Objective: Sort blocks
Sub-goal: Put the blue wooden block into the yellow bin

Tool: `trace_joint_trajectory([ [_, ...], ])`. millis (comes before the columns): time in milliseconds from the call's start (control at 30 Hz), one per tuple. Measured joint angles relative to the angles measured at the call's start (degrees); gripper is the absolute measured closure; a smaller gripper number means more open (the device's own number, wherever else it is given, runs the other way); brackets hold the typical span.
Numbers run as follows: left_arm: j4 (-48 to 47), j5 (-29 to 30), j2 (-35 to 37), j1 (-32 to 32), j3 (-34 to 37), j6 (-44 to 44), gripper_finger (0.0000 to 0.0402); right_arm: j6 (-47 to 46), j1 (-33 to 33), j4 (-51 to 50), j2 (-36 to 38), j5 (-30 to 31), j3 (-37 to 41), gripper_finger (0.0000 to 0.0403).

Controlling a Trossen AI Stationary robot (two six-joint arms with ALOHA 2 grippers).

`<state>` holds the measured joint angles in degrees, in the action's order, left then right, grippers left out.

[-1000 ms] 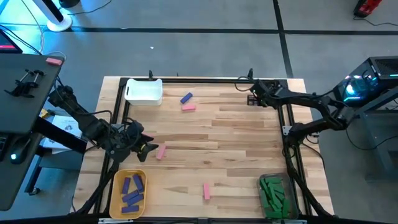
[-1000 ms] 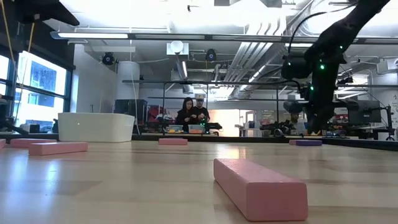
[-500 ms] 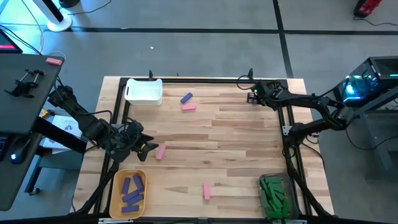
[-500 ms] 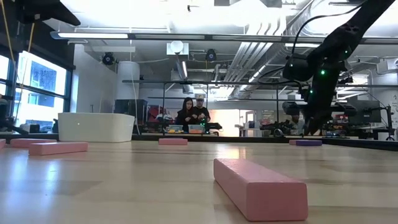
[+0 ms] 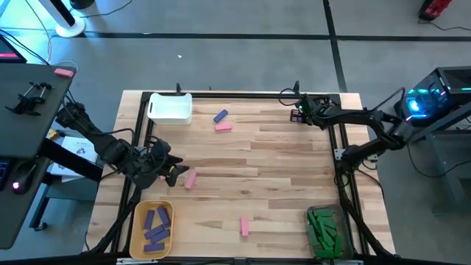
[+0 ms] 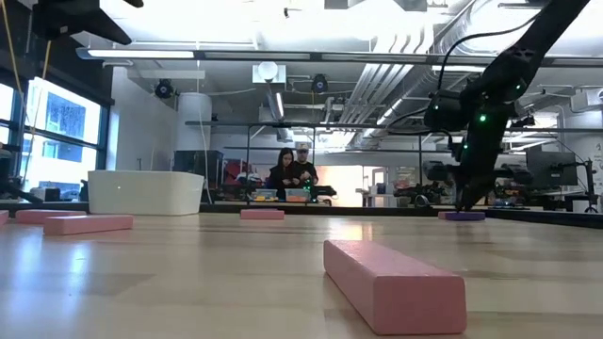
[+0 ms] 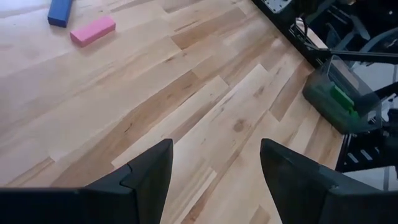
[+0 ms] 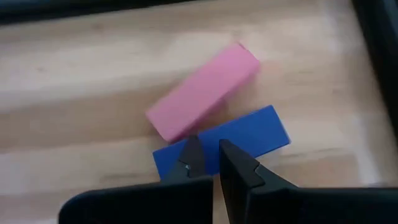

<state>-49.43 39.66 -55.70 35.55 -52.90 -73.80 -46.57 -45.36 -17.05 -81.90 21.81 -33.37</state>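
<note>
At the table's far right corner a pink block [image 8: 205, 90] and a blue-purple block [image 8: 255, 134] lie flat side by side on the wood. My right gripper [image 8: 208, 155] is shut, slanting down, with its tips just over the blue-purple block [image 6: 464, 216]. My left gripper [image 5: 176, 174] stands open above the table's left side, with nothing between its fingers, next to a pink block [image 5: 190, 179]. Another pink block [image 5: 223, 126] and a blue-purple block [image 5: 220, 115] lie at the far middle, and one more pink block [image 5: 243, 226] lies near the front edge. My right gripper's shut fingertips [image 8: 191, 154] stand over the near long edge of the blue-purple block [image 8: 180, 158], coming from above on a slant. I cannot tell whether they touch it. The block lies flat on the table.
A white bin [image 5: 171, 107] stands at the far left. A yellow bin [image 5: 153, 224] with purple blocks sits at the near left, and a clear bin [image 5: 324, 230] with green blocks at the near right. A black frame rail [image 5: 342, 147] runs along the right side. People stand far behind the table.
My right gripper has sunk toward the table at the far right corner, nearing the blue-purple block there, and has stayed shut. The blocks have not moved.
</note>
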Motion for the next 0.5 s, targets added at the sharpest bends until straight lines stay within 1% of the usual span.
trace_joint_trajectory([
  [100,0.0,0.0,0.0,-0.4,0.0,0.0,0.0172,0.1,0.0,3.2,-2.1,0.2,-0.2,0.0403],
  [167,0.1,-0.5,0.0,-0.4,0.0,0.0,0.0172,0.3,0.0,3.2,-2.3,-0.3,-0.2,0.0403],
  [300,0.1,-0.7,0.0,-0.4,0.0,0.0,0.0172,1.8,0.9,2.3,-2.3,-4.8,-0.1,0.0403],
  [400,0.1,-0.4,0.0,-0.4,0.0,0.7,0.0172,1.7,4.3,2.3,-2.2,-9.3,-0.1,0.0403],
  [500,0.2,1.3,0.0,-0.5,0.0,1.7,0.0172,0.2,10.0,2.6,-2.2,-12.2,-0.1,0.0403],
])
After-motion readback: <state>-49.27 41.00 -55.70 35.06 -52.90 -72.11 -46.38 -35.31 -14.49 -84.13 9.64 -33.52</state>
